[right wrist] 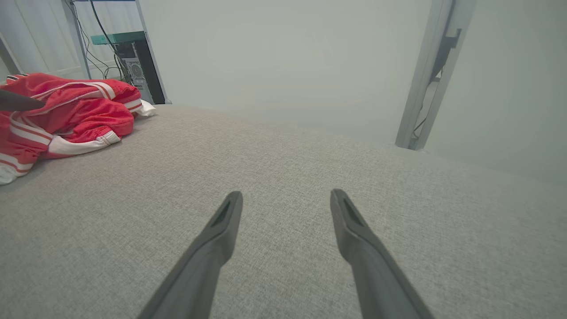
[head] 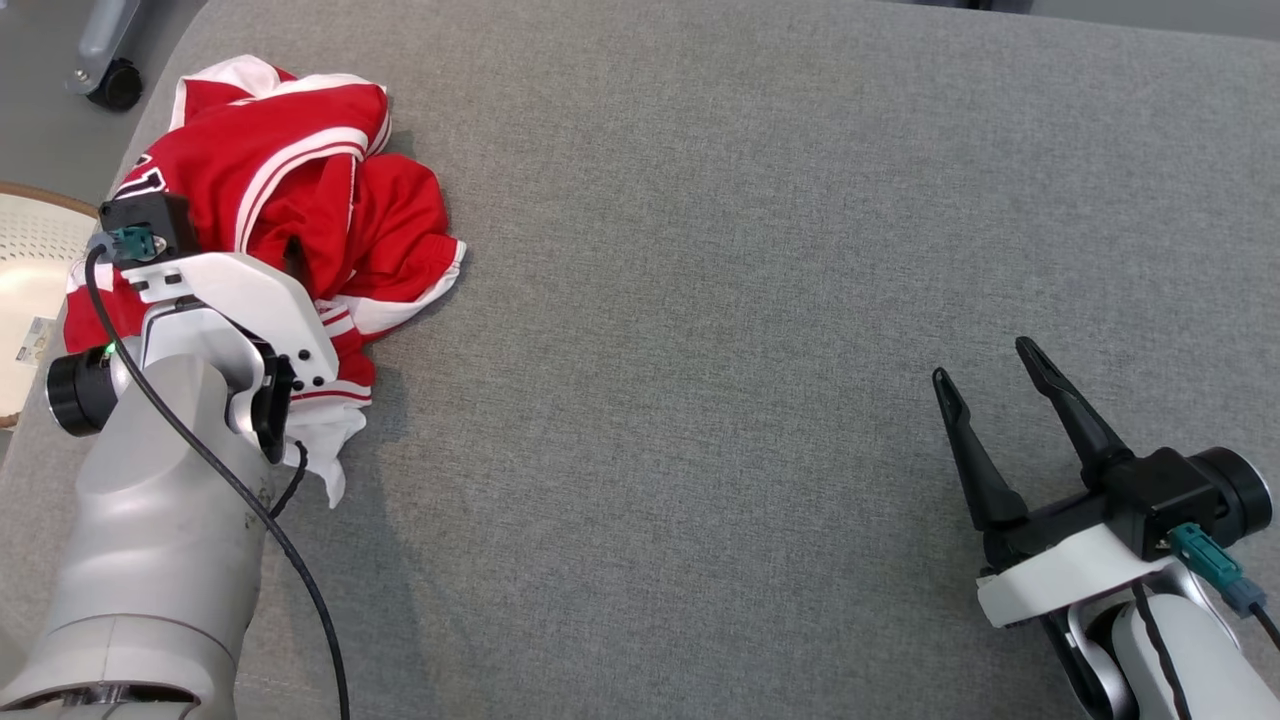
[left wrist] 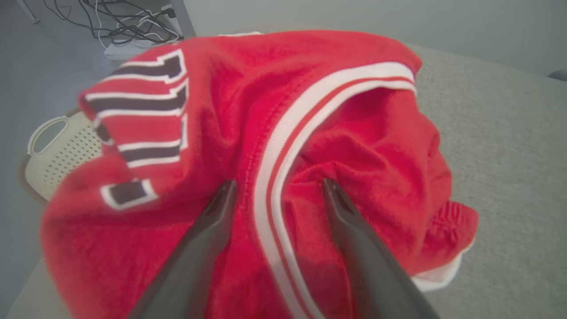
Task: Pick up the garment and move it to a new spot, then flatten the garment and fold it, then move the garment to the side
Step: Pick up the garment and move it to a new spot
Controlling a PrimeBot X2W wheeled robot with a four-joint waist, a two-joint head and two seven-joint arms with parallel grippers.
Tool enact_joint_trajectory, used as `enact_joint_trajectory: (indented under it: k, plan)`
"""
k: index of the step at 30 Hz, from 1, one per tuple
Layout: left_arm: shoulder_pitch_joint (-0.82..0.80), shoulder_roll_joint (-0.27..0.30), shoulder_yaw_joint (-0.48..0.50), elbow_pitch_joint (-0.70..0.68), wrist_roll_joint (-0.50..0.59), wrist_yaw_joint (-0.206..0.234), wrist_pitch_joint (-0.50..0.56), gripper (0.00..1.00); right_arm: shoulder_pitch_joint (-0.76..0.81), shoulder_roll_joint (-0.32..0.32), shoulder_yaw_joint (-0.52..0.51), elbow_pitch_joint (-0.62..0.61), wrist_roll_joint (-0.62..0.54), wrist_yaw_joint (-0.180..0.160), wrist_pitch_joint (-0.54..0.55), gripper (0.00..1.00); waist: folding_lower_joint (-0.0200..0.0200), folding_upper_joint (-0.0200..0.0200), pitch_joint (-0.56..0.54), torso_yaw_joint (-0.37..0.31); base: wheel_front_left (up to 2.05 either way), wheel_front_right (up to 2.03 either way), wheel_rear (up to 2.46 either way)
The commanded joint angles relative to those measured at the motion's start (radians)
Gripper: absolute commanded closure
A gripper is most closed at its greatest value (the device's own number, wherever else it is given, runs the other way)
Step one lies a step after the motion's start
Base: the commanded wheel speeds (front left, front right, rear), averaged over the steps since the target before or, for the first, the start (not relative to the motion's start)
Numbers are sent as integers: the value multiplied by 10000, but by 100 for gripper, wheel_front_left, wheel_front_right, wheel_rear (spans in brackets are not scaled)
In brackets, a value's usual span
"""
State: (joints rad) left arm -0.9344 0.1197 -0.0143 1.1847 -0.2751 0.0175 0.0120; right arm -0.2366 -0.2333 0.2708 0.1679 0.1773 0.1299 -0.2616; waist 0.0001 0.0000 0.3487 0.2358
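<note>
A crumpled red garment with white stripes and dark lettering lies in a heap at the far left of the grey padded surface. My left gripper is open, its two fingers pressed down on the red cloth on either side of a white stripe; in the head view the wrist covers the fingers. My right gripper stands open over bare grey fabric at the lower right, far from the garment, with nothing between its fingers.
A cream perforated basket sits off the surface's left edge, beside the garment. A caster wheel shows at the top left. Cables and a computer case stand beyond the far edge. A grey post rises at the right.
</note>
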Motion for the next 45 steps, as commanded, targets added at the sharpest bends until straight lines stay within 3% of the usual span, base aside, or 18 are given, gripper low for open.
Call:
enact_joint_trajectory:
  k: [1,10,21,34,45]
  plan:
    - [-230,60,-14,79,-99,-66,-140,100,-56,-17,-38,-12,-10,16,-54,0,-1,0,2,-18,0,0,0]
    - [16,204,-70,62,-149,-441,-1811,100,45,179,-102,144,7,16,-54,0,-1,0,-265,-91,0,0,0]
    - [17,468,-168,-861,-102,-711,-2729,100,254,548,-207,316,-23,16,-54,0,-1,0,-1097,-173,0,0,0]
    - [44,645,-632,-3679,124,-926,-2458,100,642,1211,-419,548,-39,16,-54,0,-1,0,-2323,-986,0,0,0]
    - [928,542,-1220,-6957,132,-859,-969,100,808,1571,-575,608,-19,16,-55,0,-1,0,-2841,-2597,0,0,0]
